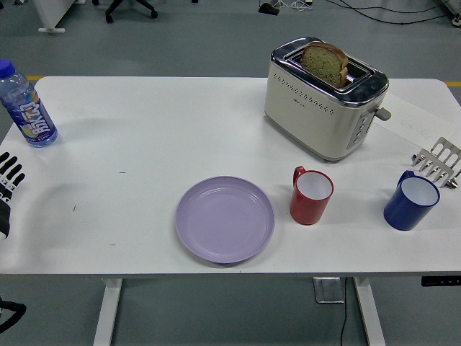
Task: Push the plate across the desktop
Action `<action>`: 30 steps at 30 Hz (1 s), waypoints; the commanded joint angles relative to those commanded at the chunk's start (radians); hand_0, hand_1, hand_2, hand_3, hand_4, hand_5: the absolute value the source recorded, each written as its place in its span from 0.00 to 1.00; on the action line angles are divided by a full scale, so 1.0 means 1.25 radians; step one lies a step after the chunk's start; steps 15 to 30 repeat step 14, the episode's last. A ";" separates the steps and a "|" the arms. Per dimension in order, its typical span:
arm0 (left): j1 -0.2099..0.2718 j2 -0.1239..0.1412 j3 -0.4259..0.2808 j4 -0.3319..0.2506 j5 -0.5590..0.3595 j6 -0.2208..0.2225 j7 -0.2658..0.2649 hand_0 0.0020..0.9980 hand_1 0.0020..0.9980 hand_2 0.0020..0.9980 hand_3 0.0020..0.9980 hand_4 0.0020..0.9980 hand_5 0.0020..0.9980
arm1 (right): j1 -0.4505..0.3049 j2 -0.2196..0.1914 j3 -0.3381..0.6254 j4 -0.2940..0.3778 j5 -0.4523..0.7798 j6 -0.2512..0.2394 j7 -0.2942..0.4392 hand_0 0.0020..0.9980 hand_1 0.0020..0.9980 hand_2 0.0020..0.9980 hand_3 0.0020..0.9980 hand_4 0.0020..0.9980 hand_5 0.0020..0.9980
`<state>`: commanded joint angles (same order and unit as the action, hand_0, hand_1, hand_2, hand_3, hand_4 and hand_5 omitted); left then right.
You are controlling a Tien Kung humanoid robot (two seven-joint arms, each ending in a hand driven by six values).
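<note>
We saw the white table [144, 137] filling most of the view. Largest item on it was the cream toaster [324, 108] at the far right, with a bread slice [325, 63] standing up out of one slot. Next, the lilac plate [225, 219] sat flat near the table's front edge, roughly centre, nothing on it and nothing touching it. Just to its right stood the red mug [312, 196], handle pointing away from us, close to the plate but apart. The blue mug [411, 202] stood further right, near the table's right end. A water bottle [27, 108] with a blue cap stood upright at the far left corner. A metal rack [439, 161] poked in at the right edge, just behind the blue mug. Our left hand [7, 191] sat at the left edge, well apart from the plate, fingers extended and relaxed, gripping nothing.
</note>
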<state>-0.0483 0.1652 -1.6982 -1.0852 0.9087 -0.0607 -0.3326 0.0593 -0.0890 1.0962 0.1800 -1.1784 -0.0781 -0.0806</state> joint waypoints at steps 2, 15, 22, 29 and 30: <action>0.001 0.000 0.001 0.000 0.000 0.001 -0.001 0.83 0.84 0.82 0.76 0.50 1.00 | 0.000 0.000 -0.001 0.000 0.001 0.000 0.000 0.60 0.54 0.65 0.61 0.14 0.35; 0.002 -0.001 0.009 0.003 -0.002 0.003 -0.004 0.83 0.84 0.82 0.76 0.50 1.00 | -0.005 -0.001 -0.001 0.000 0.001 -0.001 0.000 0.60 0.54 0.65 0.61 0.14 0.35; 0.002 -0.001 0.009 0.003 -0.002 0.003 -0.004 0.83 0.84 0.82 0.76 0.50 1.00 | -0.005 -0.001 -0.001 0.000 0.001 -0.001 0.000 0.60 0.54 0.65 0.61 0.14 0.35; 0.002 -0.001 0.009 0.003 -0.002 0.003 -0.004 0.83 0.84 0.82 0.76 0.50 1.00 | -0.005 -0.001 -0.001 0.000 0.001 -0.001 0.000 0.60 0.54 0.65 0.61 0.14 0.35; 0.002 -0.001 0.009 0.003 -0.002 0.003 -0.004 0.83 0.84 0.82 0.76 0.50 1.00 | -0.005 -0.001 -0.001 0.000 0.001 -0.001 0.000 0.60 0.54 0.65 0.61 0.14 0.35</action>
